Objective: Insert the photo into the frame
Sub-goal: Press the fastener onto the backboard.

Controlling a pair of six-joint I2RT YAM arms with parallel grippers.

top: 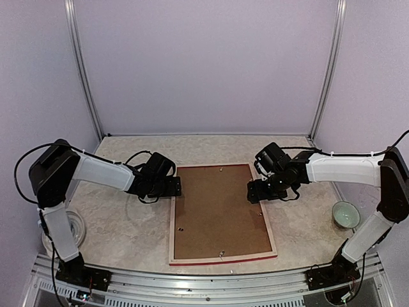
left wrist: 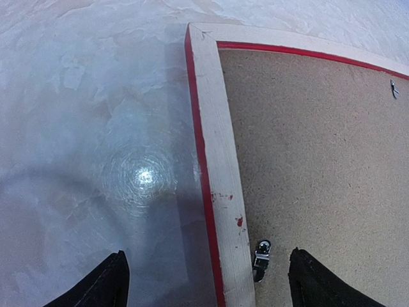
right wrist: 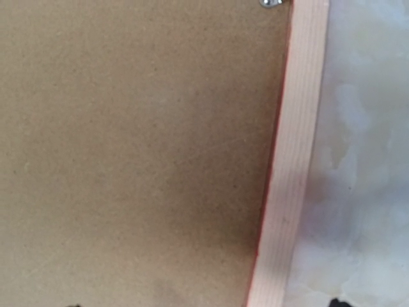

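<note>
While wrists show frame (left wrist: 214, 160), overhead: bowl (top: 346, 214).

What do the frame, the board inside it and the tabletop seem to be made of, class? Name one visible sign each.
Frame: pale bare wood, fine grain, red-painted edge. Backing board: probably brown fibreboard, matt and speckled. Tabletop: glossy marble-patterned surface, reflecting a light; stone or laminate, unclear.

pale lilac walls (top: 204, 64) on three sides, two aluminium posts (top: 83, 70) in the back corners, glossy pale marbled tabletop (top: 128, 224), round glare spot (left wrist: 144, 176) from overhead light on it, aluminium rail (top: 211, 281) along near edge
</note>
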